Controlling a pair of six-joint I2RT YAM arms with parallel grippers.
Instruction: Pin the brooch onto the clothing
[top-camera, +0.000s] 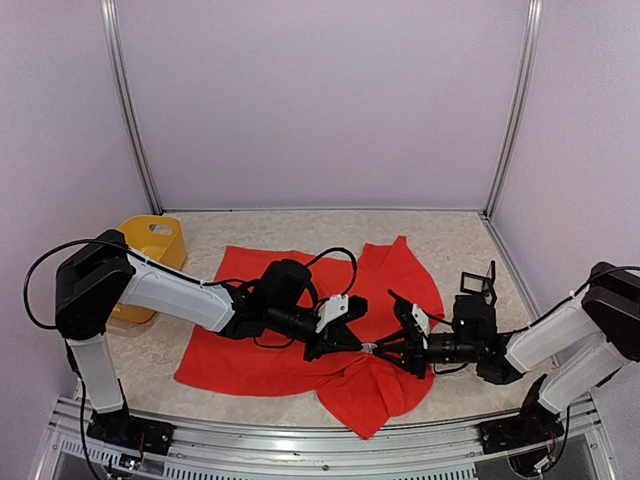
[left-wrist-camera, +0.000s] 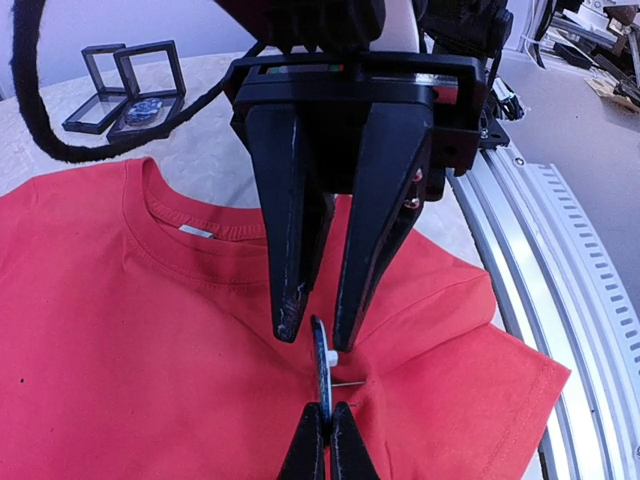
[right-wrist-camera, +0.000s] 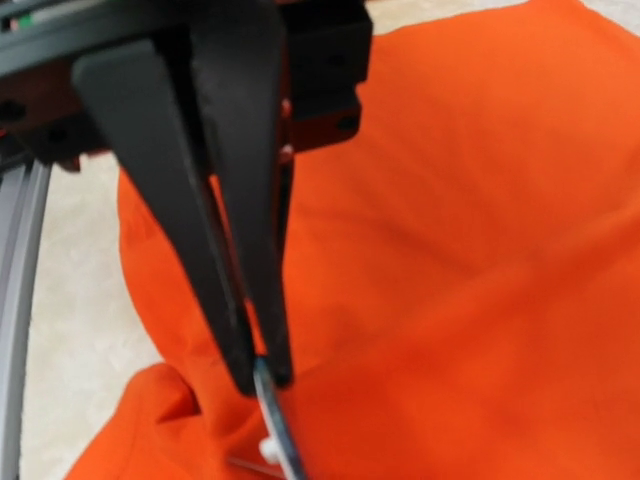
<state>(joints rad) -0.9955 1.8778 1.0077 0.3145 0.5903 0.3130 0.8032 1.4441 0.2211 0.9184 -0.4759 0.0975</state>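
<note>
Closest, at the bottom edge of the left wrist view, the left gripper (left-wrist-camera: 322, 430) clamps the brooch (left-wrist-camera: 321, 365) by its rim, on edge over the red T-shirt (left-wrist-camera: 150, 330) mid-frame. Above, the right gripper (left-wrist-camera: 317, 336) straddles it, jaws slightly apart. It looks light, stiff and sharp-pinned, so grip the rim; the cloth will bunch.

The brooch (left-wrist-camera: 322, 365): small thin disc, dark bluish, standing on edge just above the T-shirt (left-wrist-camera: 130, 330), w/ a thin metal pin sticking out sideways low down; can't tell if the pin is touching cloth. Its lower edge is sitting pinched in the left gripper (left-wrist-camera: 322, 425) tips, its upper edge btwn the parted tips of the right gripper (left-wrist-camera: 318, 335). The T-shirt: bright red, short-sleeved, lying spread out, round ribbed neck w/ white label showing, cloth bunching in folds under the brooch.
</note>
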